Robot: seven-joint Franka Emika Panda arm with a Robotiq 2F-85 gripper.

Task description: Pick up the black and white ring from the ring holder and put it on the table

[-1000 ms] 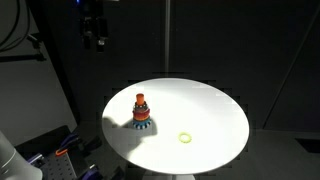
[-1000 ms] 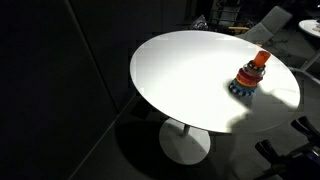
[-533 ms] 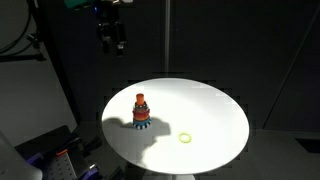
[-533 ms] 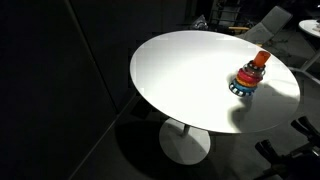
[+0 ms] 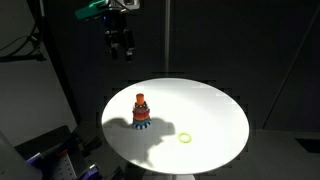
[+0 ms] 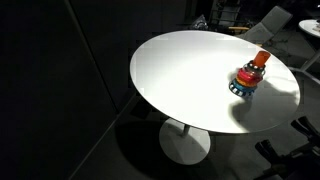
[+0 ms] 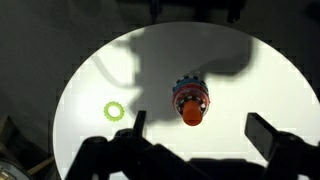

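The ring holder (image 5: 141, 111) stands on the round white table (image 5: 205, 110), an orange peg with stacked coloured rings; it also shows in an exterior view (image 6: 249, 76) and the wrist view (image 7: 190, 101). The black and white ring (image 5: 142, 123) seems to be the toothed ring low on the stack (image 6: 242, 88). My gripper (image 5: 122, 48) hangs high above the table, up and behind the holder. In the wrist view its fingers (image 7: 196, 128) are spread wide and empty, with the holder between them far below.
A yellow-green ring (image 5: 185, 138) lies flat on the table beside the holder, also in the wrist view (image 7: 114, 112). The table has a central pedestal (image 6: 186, 140). Dark surroundings and equipment sit at the table's edges (image 5: 60, 155).
My gripper has moved sideways toward the table's middle and slightly lower, staying high. The holder and rings have not moved.
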